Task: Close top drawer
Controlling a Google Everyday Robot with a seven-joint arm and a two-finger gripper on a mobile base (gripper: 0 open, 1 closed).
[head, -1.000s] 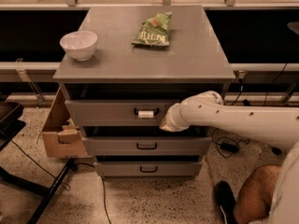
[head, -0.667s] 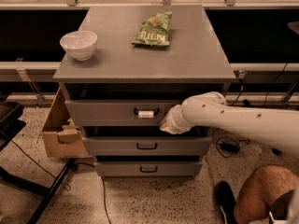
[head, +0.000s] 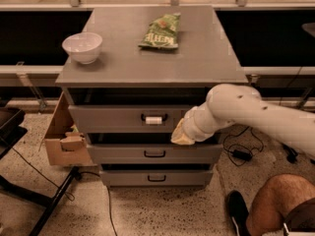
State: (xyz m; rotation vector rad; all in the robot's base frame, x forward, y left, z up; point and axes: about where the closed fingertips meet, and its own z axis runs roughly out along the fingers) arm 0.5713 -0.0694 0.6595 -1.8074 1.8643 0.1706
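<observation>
Speckled stone floor (head: 147, 210) and a dark recess behind, with the grey table (head: 147, 68) square in my view, three drawers down its front. The white arm (head: 256, 114) comes in from the right. Over the last second its thick elbow has swung a little further right and up, and the tip has risen too.

The top drawer (head: 113, 119) looks just as it did a second ago: still pulled out, a dark gap showing between its front and the table's top. I read that as the push not having started yet, so the task is barely begun. The two lower drawers (head: 118, 154) sit further in.

A cardboard box (head: 56, 141) leans at the table's left side, and someone's bare leg (head: 275, 200) is at lower right, close to the arm's path. On top lie a green snack bag (head: 160, 31) and a white bowl (head: 82, 46).

The taped handle (head: 154, 118) is free. The pincer (head: 182, 134) is at the drawer front's lower edge, just right of that handle. It seems to hold nothing, and I cannot tell how wide it stands.
</observation>
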